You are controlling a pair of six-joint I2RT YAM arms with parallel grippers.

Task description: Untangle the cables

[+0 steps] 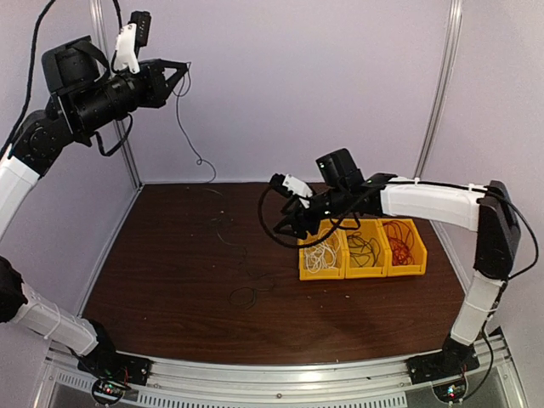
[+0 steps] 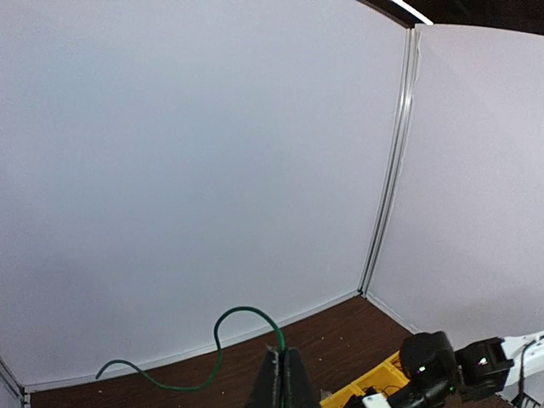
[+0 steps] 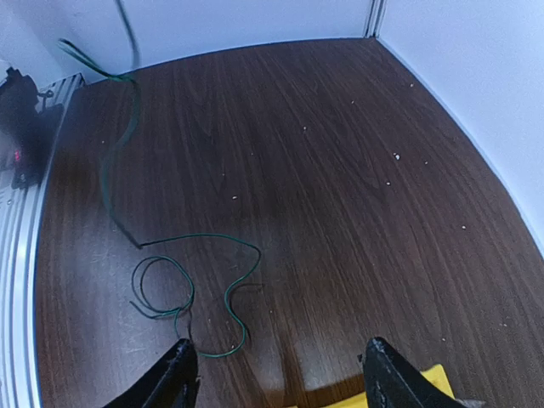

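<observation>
A thin dark green cable (image 2: 241,308) is pinched in my left gripper (image 2: 281,354), which is shut and raised high at the back left (image 1: 181,73). From there the cable (image 1: 180,119) hangs down along the back wall to the table. More of it lies in loose loops on the brown tabletop (image 3: 201,235), also seen as dark loops (image 1: 245,296) near the table's middle. My right gripper (image 3: 280,378) stands open with nothing between its fingers, low over the table just left of the yellow bins (image 1: 291,228).
Three yellow bins (image 1: 422,255) stand in a row at the right, holding white, black and red cables. White walls close the back and sides. A metal rail (image 1: 280,374) runs along the near edge. The right arm (image 2: 442,365) shows in the left wrist view.
</observation>
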